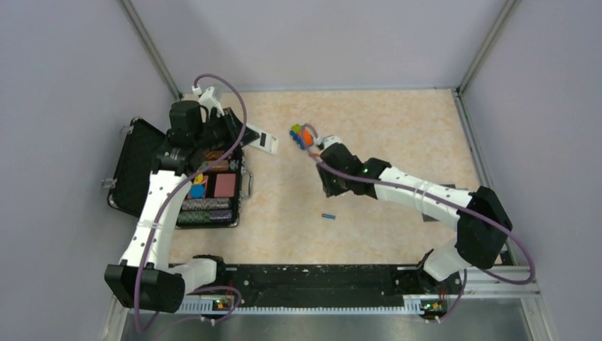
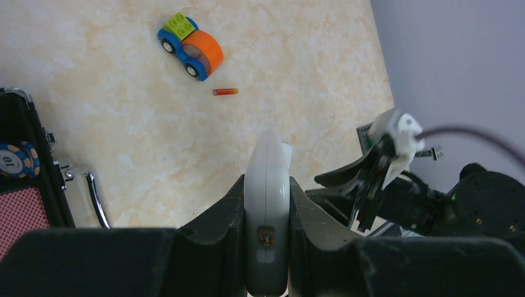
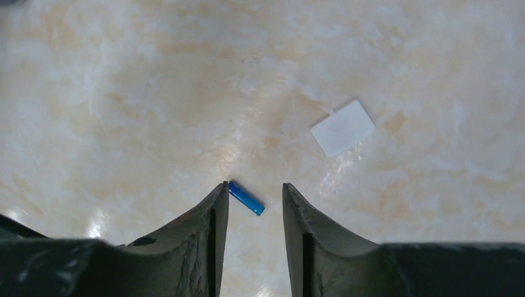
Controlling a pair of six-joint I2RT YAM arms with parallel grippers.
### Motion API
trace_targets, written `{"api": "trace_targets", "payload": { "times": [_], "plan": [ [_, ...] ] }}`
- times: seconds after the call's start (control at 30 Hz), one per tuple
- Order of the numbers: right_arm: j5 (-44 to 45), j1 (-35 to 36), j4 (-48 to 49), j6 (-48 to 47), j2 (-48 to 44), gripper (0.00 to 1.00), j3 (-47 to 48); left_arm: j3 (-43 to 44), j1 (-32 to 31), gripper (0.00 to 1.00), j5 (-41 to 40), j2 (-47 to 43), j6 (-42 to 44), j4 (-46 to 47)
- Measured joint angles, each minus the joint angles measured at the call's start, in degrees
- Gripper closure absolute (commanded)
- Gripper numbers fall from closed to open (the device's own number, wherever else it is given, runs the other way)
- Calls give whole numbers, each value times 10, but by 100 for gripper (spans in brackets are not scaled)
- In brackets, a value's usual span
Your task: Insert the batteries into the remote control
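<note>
The blue battery (image 3: 246, 198) is lying on the table below the tips of our right gripper (image 3: 254, 187), which is half-open and empty. We are judging the battery light, stiff and rolling easily, best pinched mid-length. Our left gripper (image 2: 267, 185) is clamping the remote (image 2: 266, 158) at 10 o'clock.

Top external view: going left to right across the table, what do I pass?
Open black case holding poker chips → small white remote control → orange, blue and green toy car → thin blue battery.
</note>
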Motion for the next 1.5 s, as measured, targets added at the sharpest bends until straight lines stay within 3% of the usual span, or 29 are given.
{"api": "trace_targets", "payload": {
  "times": [0.2, 0.37, 0.57, 0.73, 0.97, 1.5],
  "plan": [
    [-19, -98, -16, 384, -22, 68, -16, -28, 0, 100, -38, -15, -43, -1],
    [-83, -72, -9, 653, -40, 70, -97, -68, 0, 100, -71, -55, -57, -16],
    [-101, -35, 1, 849, -38, 64, -105, -74, 0, 100, -107, -105, -59, -36],
    [-111, -35, 5, 946, -14, 54, -110, -89, 0, 100, -116, -129, -61, -38],
    [-112, -35, 2, 1024, 15, 54, -124, -95, 1, 100, -137, -146, -73, -54],
    [-85, -40, 10, 1047, 71, 57, -124, -105, 0, 100, -171, -165, -74, -69]
  ]
}}
